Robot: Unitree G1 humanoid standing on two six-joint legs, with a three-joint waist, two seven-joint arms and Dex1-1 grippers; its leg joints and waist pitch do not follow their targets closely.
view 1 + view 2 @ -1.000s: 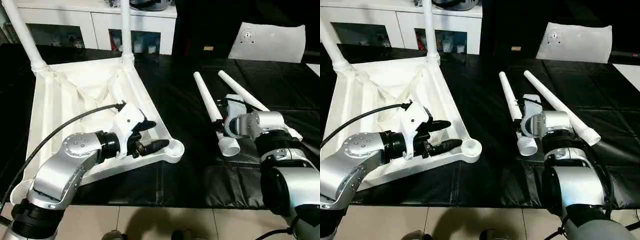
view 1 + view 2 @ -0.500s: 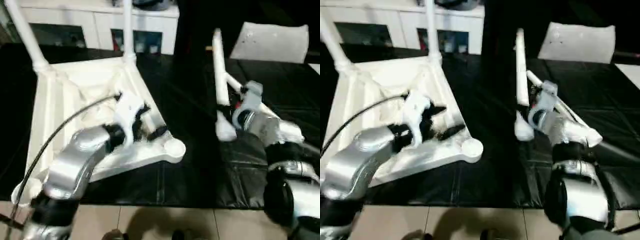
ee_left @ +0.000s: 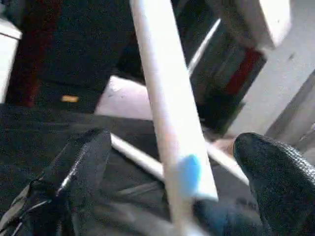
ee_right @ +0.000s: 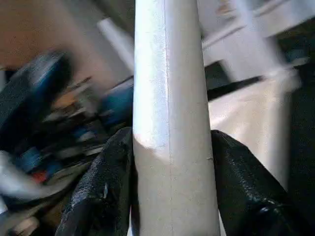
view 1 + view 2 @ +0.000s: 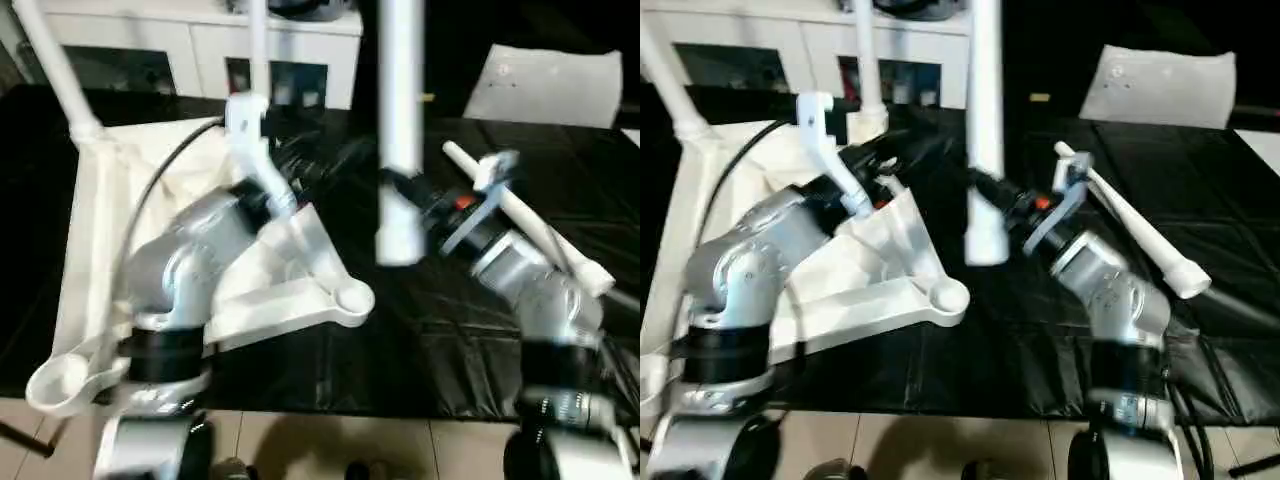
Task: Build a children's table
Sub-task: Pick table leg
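Note:
The white tabletop (image 5: 90, 200) lies upside down on the left, ribbed side up. Two white legs (image 5: 55, 65) stand in its far corner sockets, and the near right socket (image 5: 352, 297) is open. My right gripper (image 4: 170, 147) is shut on a third leg (image 5: 400, 120), holding it upright above the black table, thick end down, just right of that socket. My left gripper (image 3: 177, 162) is raised over the tabletop, open, its fingers (image 3: 83, 167) pointing at the held leg but still short of it. A fourth leg (image 5: 520, 215) lies on the table at the right.
A white cabinet with glass doors (image 5: 200, 45) stands behind the table. A flat white sheet with a small hole (image 5: 555, 85) leans at the back right. The black table cover (image 5: 420, 350) ends at the front edge, with pale floor below.
My right gripper has lifted the leg off the table, stood it upright and carried it left. My left arm has risen from the tabletop's near rim toward that leg.

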